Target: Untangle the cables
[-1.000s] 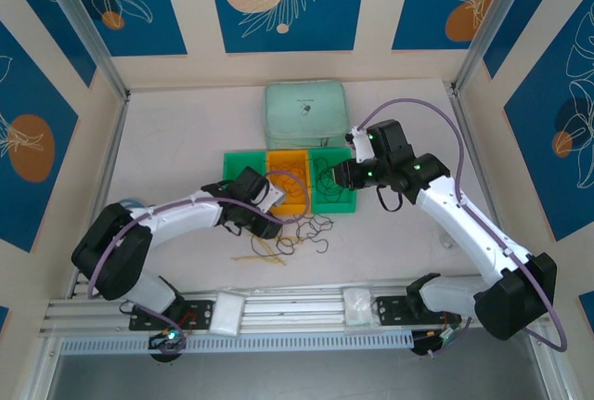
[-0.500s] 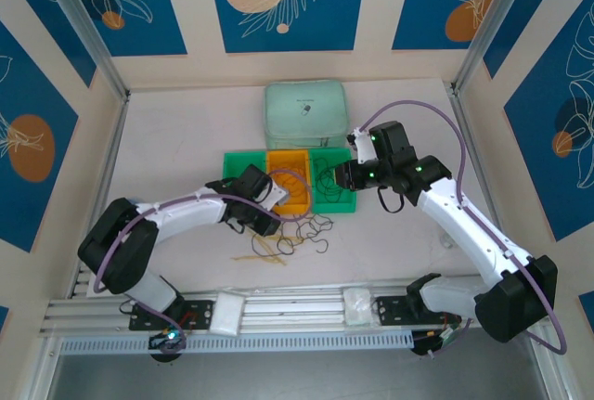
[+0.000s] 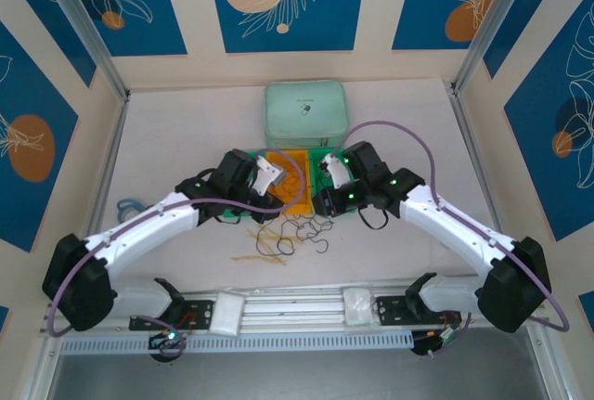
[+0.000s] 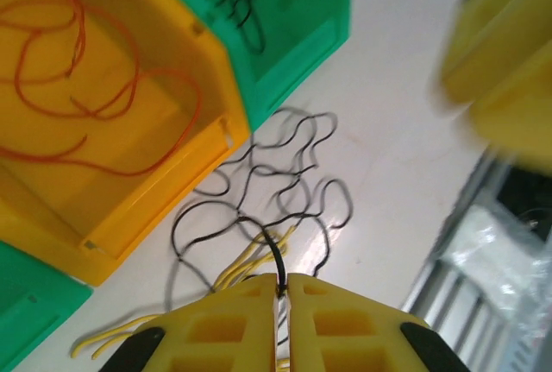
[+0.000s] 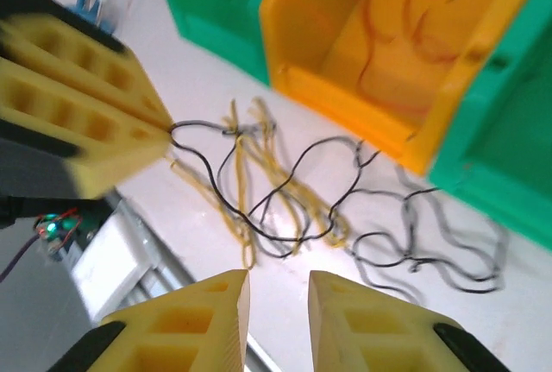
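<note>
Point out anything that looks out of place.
Black cables and yellow cables lie tangled together on the table, in front of the orange bin and outside it. The left gripper is shut on one black strand. Nothing looks damaged.

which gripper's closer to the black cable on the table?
Left. The left gripper is shut on the black cable; the right gripper hangs open, apart from it.

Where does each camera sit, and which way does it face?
Top external: above and behind the bases, looking down on the table; left arm, right arm show.
Left wrist: on the left arm, facing the orange bin and black cable; left gripper shows, shut on it.
Right wrist: on the right arm, facing the yellow cables; right gripper shows, open.
Wrist views share orange bin, black cable, yellow cables.
</note>
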You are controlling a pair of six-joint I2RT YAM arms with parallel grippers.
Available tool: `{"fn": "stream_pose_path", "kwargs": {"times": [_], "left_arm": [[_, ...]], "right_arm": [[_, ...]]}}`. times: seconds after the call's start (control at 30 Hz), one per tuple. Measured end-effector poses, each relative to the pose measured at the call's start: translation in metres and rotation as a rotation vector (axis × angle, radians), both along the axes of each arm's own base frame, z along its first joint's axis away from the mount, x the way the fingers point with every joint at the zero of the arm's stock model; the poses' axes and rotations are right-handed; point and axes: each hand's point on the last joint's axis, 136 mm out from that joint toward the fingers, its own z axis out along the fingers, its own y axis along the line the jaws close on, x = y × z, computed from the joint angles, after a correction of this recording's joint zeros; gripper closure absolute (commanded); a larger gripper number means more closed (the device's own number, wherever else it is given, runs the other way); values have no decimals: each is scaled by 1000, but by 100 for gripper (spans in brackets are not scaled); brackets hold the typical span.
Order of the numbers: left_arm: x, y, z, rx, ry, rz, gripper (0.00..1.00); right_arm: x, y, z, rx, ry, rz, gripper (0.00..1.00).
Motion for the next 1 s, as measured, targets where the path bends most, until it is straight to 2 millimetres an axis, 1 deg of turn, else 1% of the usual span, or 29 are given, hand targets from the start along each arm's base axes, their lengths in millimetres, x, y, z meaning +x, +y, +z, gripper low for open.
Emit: {"fn": "stream_pose_path", "kwargs": {"times": [0.1,0.2,0.33,0.43,0.5,0.6,0.73,0.83,0.9,1.0], "left_arm": [[-5,0,28,-60,-25,4,88],[-11,2,49,-108,-44,7,88],[-18,7,66,-143,-51,17,86],[-23,12,70,-135,-41,24,81],[-24,17,64,-106,-29,40,77],[-24,25,49,-50,-3,71,70],[-22,37,23,28,30,134,68],[-19,47,3,91,54,182,68],[-19,54,-5,124,66,215,67],[-18,66,-9,153,72,258,67]], "right_arm": [[-15,11,-25,2,82,30,76],[-24,21,-45,1,148,44,76],[-24,34,-56,11,181,49,75],[-25,40,-60,11,186,49,74],[-27,42,-62,-6,176,51,74],[-33,48,-64,-50,153,71,73],[-37,63,-64,-113,111,117,72],[-39,75,-65,-179,37,179,71],[-43,83,-67,-238,-41,249,71],[-41,87,-73,-310,-122,324,71]]}}
